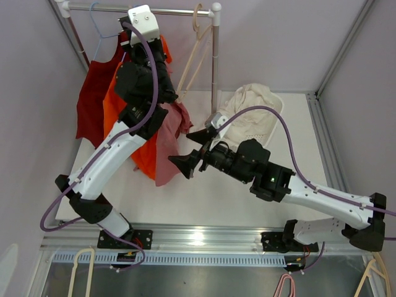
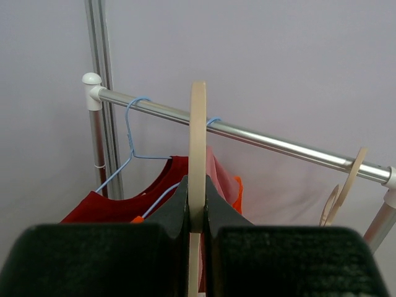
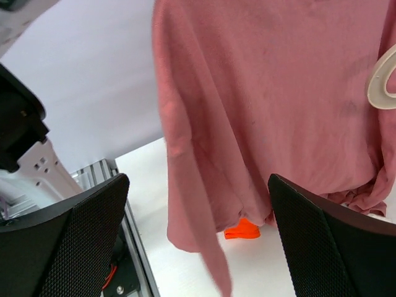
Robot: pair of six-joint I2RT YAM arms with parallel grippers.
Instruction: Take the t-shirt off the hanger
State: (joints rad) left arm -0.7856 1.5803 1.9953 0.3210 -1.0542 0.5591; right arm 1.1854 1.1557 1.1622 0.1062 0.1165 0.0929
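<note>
The left hand (image 2: 197,207) was clamped tight on a cream hanger (image 2: 197,142), a grip that only the left wrist view showed. The right hand (image 3: 197,185) gaped wide, holding nothing, and faced the pink t-shirt (image 3: 266,93). The shirt drooped, crumpled, from the hanger above the tabletop (image 1: 204,195), in front of an orange garment (image 1: 146,159).

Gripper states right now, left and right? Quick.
Left gripper: closed on the cream hanger.
Right gripper: open, holding nothing, facing the pink t-shirt.
</note>
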